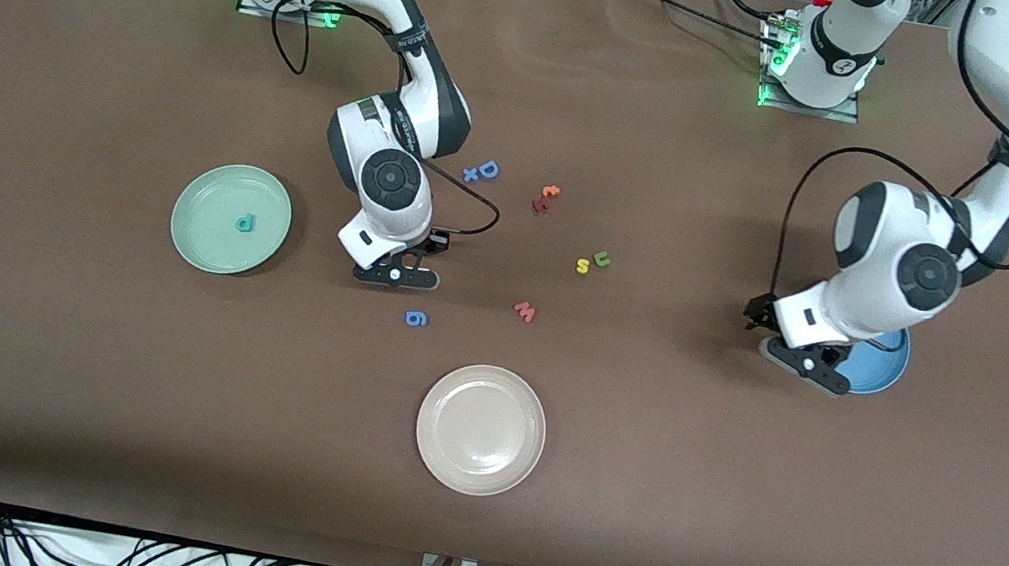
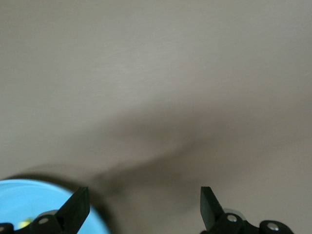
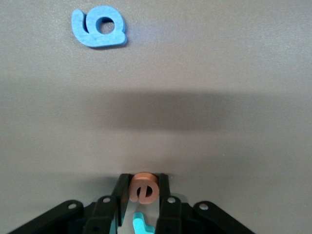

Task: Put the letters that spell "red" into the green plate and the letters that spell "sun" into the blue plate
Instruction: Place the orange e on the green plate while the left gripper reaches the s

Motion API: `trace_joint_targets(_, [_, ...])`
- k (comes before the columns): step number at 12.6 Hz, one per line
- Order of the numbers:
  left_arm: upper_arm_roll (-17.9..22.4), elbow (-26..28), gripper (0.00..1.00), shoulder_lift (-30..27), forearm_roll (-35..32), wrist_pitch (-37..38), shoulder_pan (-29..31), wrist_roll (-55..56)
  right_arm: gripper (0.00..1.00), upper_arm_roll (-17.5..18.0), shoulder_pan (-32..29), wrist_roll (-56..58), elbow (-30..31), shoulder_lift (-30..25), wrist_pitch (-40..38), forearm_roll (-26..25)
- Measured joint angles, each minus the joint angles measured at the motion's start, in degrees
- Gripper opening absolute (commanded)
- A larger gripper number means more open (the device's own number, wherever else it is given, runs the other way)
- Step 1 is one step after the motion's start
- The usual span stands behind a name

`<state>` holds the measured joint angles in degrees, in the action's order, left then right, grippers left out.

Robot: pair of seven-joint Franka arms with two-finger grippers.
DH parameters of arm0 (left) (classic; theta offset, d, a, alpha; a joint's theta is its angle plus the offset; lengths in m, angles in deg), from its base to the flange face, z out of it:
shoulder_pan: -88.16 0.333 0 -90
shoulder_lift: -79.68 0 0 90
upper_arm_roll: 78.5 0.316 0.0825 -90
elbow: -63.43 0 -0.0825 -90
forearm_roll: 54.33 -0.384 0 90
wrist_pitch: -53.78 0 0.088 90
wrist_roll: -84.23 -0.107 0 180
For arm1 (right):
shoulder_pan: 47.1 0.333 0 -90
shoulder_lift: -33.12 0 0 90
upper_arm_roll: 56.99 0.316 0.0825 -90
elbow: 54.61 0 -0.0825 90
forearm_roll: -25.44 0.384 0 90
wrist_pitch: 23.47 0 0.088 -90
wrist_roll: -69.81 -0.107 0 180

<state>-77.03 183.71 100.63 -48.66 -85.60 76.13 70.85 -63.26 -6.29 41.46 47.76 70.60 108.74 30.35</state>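
"e" [image 3: 144, 187], orange, lies flat on the table between the right gripper's [image 1: 399, 275] fingers. Jaws are drawn in against both its sides, so I read it as gripped. Gripper is down at table level, at 3 o'clock of the green plate [image 1: 206, 251], with blue g [image 1: 417, 318] just at its 5 o'clock.

- Teal piece, probably r [image 3: 140, 225], shows under the same gripper close to e. Cannot tell if it is caught in the grip or only lying there.
- d [image 1: 245, 224] lies in the green plate, which sits at 9 o'clock on the table in the front view.
- s [image 1: 582, 266] and u [image 1: 602, 259] lie touching on the bare table near centre, w [image 1: 524, 311] at their 7 o'clock.
- Blue plate [image 1: 884, 379] sits at 3 o'clock on the table. Left gripper [image 1: 802, 355] hangs over its rim, jaws wide apart and empty. Left wrist view shows a yellow bit [image 2: 23, 224] in the plate, likely n, too little visible to be sure.
- White plate [image 1: 481, 429] at 6 o'clock, not part of the job.

Step in hand, as I judge it: picking up e for "red". One letter of that word is placed, and perhaps one of "sun".

Next move calls for a clean lift, checking r does not ride up with it, then a short carry toward 9 o'clock and release over the green plate clear of d. Left arm looks free to go for s or u, which are tight together, so it must single one out
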Motion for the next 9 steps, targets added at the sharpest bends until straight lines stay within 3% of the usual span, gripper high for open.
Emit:
trace_joint_targets(4, [-5.1,-0.2,1.0,-0.8,-0.1,0.3,-4.0,6.5,0.24,-2.5,-0.3,2.2,-0.1,-2.8,-5.4,0.0])
trace_joint_targets(9, [-8.7,-1.7,1.0,-0.7,-1.3,0.3,-6.7,-3.9,0.24,-12.6,-1.2,20.0,0.0,-7.8,-19.9,0.0])
